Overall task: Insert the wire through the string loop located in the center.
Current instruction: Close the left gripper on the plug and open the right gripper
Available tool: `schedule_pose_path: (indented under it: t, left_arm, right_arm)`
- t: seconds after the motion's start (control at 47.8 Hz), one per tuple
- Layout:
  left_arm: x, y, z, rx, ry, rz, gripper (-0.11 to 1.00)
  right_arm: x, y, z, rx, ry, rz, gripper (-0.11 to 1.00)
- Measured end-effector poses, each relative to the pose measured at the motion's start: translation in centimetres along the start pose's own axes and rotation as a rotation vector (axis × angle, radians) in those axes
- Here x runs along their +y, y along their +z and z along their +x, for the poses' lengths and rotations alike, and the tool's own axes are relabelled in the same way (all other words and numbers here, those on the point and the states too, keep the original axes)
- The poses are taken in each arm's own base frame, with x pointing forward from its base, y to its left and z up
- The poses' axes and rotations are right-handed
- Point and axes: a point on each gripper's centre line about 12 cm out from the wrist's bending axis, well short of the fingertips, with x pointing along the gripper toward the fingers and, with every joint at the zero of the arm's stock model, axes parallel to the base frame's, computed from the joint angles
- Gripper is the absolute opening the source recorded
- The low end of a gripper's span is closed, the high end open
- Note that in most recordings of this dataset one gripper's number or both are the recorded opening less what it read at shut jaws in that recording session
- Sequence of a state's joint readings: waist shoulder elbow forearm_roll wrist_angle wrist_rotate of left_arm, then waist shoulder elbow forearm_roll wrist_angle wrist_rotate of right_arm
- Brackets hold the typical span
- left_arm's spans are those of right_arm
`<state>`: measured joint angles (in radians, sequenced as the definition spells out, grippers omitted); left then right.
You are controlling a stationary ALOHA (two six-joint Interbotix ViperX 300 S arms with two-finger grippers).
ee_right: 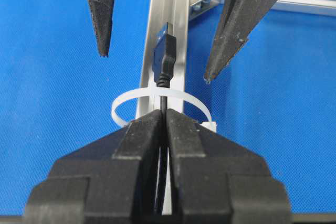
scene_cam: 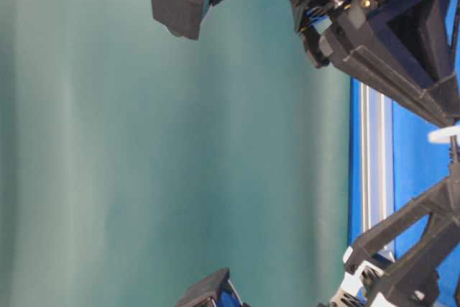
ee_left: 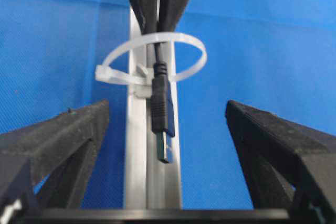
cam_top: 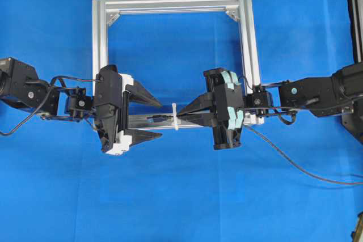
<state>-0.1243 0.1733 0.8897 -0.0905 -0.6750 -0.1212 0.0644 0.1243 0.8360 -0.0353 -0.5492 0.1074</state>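
Observation:
The white string loop (cam_top: 175, 116) stands upright on the near bar of the aluminium frame (cam_top: 100, 38). My right gripper (ee_right: 164, 115) is shut on the black wire (ee_right: 164, 95) just behind the string loop (ee_right: 126, 103). The wire runs through the loop (ee_left: 152, 59), and its dark plug (ee_left: 161, 114) with a metallic tip sticks out on the far side, above the bar. My left gripper (ee_left: 167, 106) is open, its fingers (ee_left: 79, 129) wide apart on either side of the plug and not touching it. In the overhead view the left gripper (cam_top: 161, 120) faces the right gripper (cam_top: 181, 111) across the loop.
The frame lies on a blue mat, with silver corner brackets (cam_top: 232, 13) at its far corners. The rest of the wire (cam_top: 300, 168) trails over the mat to the right edge. Dark equipment (cam_top: 354, 15) stands at the right border.

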Motion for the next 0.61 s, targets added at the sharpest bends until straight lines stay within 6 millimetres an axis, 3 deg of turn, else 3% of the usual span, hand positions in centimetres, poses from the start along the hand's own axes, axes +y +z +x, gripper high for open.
schedule_pose_path:
  t: [0.46, 0.544, 0.607]
  left_arm:
    - [-0.04, 0.16, 0.04, -0.004, -0.002, 0.001, 0.86]
    - [-0.04, 0.16, 0.04, -0.004, -0.002, -0.002, 0.82]
    - [-0.03, 0.1, 0.01, -0.003, -0.002, -0.001, 0.72]
  right_arm:
    - [0.0, 0.0, 0.0, 0.0, 0.0, 0.0, -0.01]
    - [-0.06, 0.0, 0.0, 0.0, -0.001, 0.001, -0.01]
    - [0.0, -0.05, 0.02, 0.002, 0.0, 0.0, -0.01]
